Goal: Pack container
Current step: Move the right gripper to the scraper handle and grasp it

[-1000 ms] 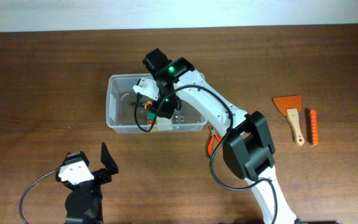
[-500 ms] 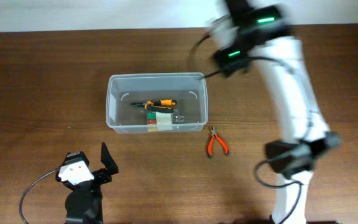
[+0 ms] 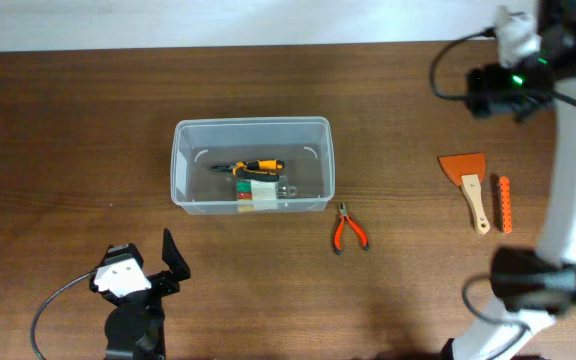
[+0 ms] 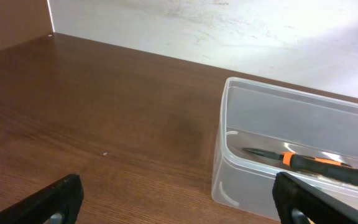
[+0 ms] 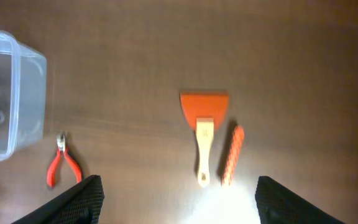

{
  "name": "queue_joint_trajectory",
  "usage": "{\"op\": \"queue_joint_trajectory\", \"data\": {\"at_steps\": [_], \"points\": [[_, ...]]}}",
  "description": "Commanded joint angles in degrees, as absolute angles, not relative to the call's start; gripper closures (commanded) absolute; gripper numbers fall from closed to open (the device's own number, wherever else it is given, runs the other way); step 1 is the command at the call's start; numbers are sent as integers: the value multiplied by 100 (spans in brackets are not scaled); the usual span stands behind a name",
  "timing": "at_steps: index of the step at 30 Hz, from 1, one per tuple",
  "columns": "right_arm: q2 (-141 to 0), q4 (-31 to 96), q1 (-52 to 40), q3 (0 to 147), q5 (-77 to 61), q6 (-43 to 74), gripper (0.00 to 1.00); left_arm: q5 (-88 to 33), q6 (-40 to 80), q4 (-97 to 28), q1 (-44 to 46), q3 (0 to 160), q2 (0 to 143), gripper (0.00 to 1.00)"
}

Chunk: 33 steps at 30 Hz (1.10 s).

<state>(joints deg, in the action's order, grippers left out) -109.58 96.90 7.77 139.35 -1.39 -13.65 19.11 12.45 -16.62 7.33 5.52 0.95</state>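
Observation:
The clear plastic container [image 3: 253, 165] stands left of the table's middle and holds orange-and-black pliers [image 3: 253, 166] and a small clear box with coloured pieces [image 3: 258, 192]. It also shows in the left wrist view [image 4: 291, 155] and at the left edge of the right wrist view [image 5: 11, 93]. Red pliers [image 3: 348, 229] lie on the table to its right. An orange scraper with a wooden handle [image 3: 468, 180] and an orange ribbed stick [image 3: 505, 204] lie at the right. My right gripper [image 5: 176, 202] is open and empty, high above them. My left gripper [image 4: 179, 208] is open and empty near the container's front left.
The table is dark brown wood with a pale wall along the far edge [image 3: 218, 22]. The right arm's base [image 3: 528, 285] stands at the front right. The pliers [image 5: 61, 167], scraper [image 5: 204, 118] and stick [image 5: 232, 152] show in the right wrist view.
My right arm has swung out of the container, up and to the far right of the table. The orange-and-black pliers now lie in the container. The left arm has not moved.

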Motion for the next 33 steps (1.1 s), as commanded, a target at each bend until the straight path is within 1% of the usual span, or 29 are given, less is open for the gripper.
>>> {"op": "queue_joint_trajectory", "data": {"at_steps": [1, 7, 11, 15, 17, 20, 24, 28, 31, 33], "points": [[-10134, 9636, 1170, 13002, -242, -1310, 21, 1931, 1194, -1671, 751, 532, 69, 1], [-9371, 8420, 1616, 10630, -207, -1323, 21, 1933, 1194, -1671, 751, 532, 69, 1], [-9330, 7585, 1813, 9367, -176, -1518, 20, 1933, 1194, -1671, 751, 532, 69, 1], [-9386, 6761, 1879, 8427, -161, -1929, 15, 1933, 1194, -1671, 751, 532, 69, 1], [-9424, 6359, 1883, 8106, -123, -2053, 10, 1931, 1194, -1671, 751, 532, 69, 1], [-9526, 5900, 1883, 7741, -128, -2102, 8, 1931, 1194, -1671, 751, 532, 69, 1], [-9867, 5559, 1883, 7404, -123, -2226, 13, 1931, 1194, -1671, 751, 532, 69, 1], [-10331, 5360, 1883, 7338, -123, -2226, 14, 1933, 1194, -1671, 751, 532, 69, 1], [-10674, 5315, 1881, 7338, -126, -2224, 20, 1931, 1194, -1671, 751, 532, 69, 1], [-10851, 5299, 1872, 7338, -128, -2222, 21, 1931, 1194, -1671, 751, 532, 69, 1]]}}
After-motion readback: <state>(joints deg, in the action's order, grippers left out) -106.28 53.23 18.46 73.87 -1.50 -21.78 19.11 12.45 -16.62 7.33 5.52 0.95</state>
